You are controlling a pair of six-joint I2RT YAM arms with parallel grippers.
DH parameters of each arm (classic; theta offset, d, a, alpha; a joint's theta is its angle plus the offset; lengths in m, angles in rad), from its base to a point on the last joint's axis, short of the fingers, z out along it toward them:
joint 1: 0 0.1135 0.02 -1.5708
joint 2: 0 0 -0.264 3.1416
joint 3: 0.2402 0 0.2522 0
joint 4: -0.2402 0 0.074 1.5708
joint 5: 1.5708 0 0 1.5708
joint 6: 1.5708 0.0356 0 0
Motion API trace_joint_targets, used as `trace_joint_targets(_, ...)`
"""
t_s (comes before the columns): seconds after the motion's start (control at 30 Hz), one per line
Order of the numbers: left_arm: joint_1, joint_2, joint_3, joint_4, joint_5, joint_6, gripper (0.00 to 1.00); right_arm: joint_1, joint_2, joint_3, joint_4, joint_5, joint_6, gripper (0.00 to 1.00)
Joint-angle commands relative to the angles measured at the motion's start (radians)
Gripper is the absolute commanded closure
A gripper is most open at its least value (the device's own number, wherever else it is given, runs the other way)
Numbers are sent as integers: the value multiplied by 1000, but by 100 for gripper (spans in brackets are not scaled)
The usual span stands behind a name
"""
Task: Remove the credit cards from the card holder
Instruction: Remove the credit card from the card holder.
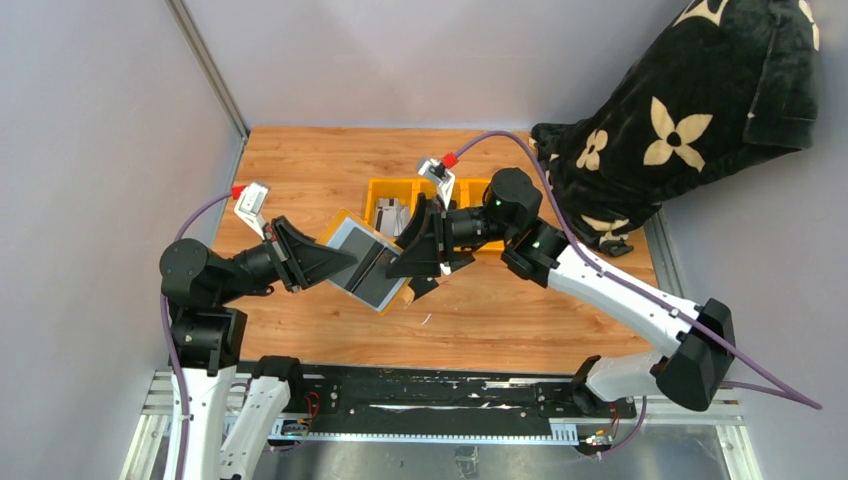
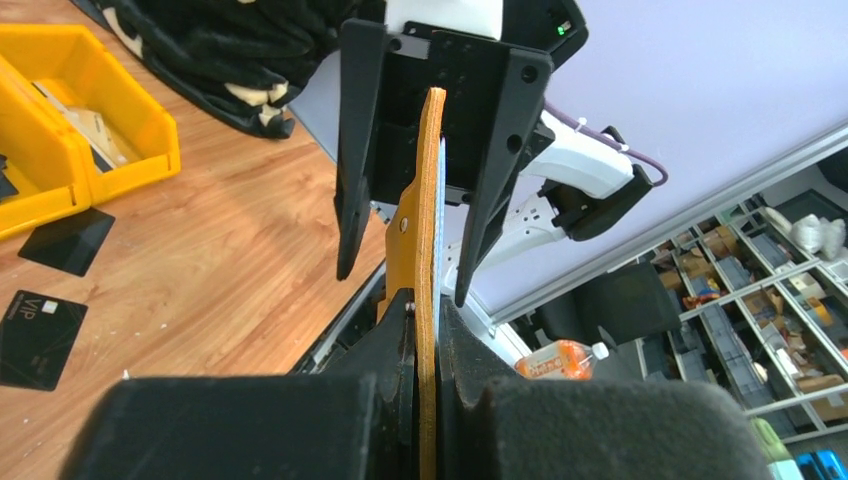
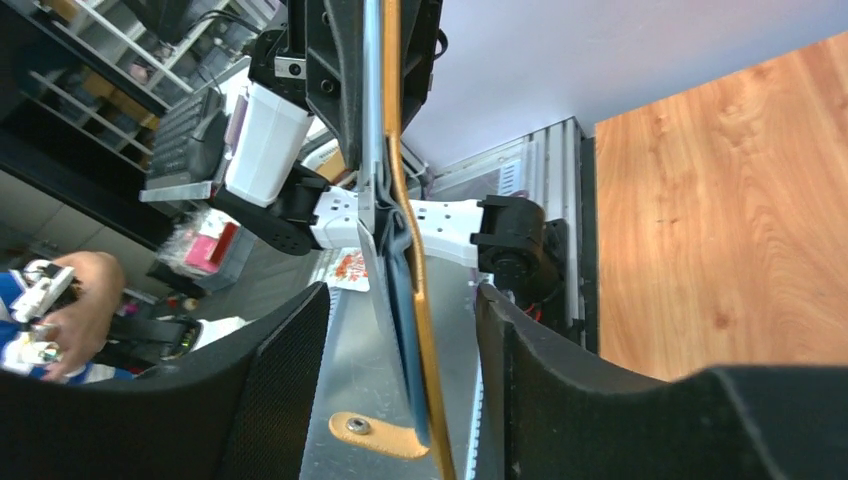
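One wallet (image 1: pixel 362 262), opened flat with the grey-blue lining up, is hanging in the air between the two claws, clear of the table. The left claw (image 2: pixel 428 335) has one end pinched tight, with the leather squeezed between its pads. The right claw (image 3: pixel 400 300) faces it from the other end with its jaws spread. It has one finger on each side of the wallet's edge and a gap on both sides, so it's not gripping anything. The snap tab (image 3: pixel 365 428) sits between those fingers.

There are two cards, both out and lying flat on the table, down and off to one side of the left claw. One card (image 2: pixel 65 240) is just beside the bins. The other card (image 2: pixel 35 335) has white print and lies near the first but not touching it. From above I can't pick them out, the arms are in the way.

The surface is a wood table (image 1: pixel 300 170) with plain grey walls around it. Two yellow bins (image 2: pixel 60 130) show up past the cards, with some stuff inside. A black blanket with cream flowers (image 1: pixel 690 110) is heaped in the far corner behind the right claw.
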Motion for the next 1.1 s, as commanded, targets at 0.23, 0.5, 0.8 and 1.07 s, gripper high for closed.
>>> trace_joint_targets(0.23, 2, 15, 48, 35, 47, -66, 100, 17, 18, -54, 134, -115, 75, 86)
trace_joint_targets(0.5, 3, 32, 45, 6, 48, -103, 100, 17, 4, 14, -103, -104, -99, 100)
trace_joint_targets(0.8, 3, 30, 1, -40, 92, -55, 78, 17, 1, 52, -116, -110, -90, 100)
trace_joint_targets(1.07, 3, 41, -8, 22, 112, -74, 84, 17, 12, 86, -207, -137, -136, 100)
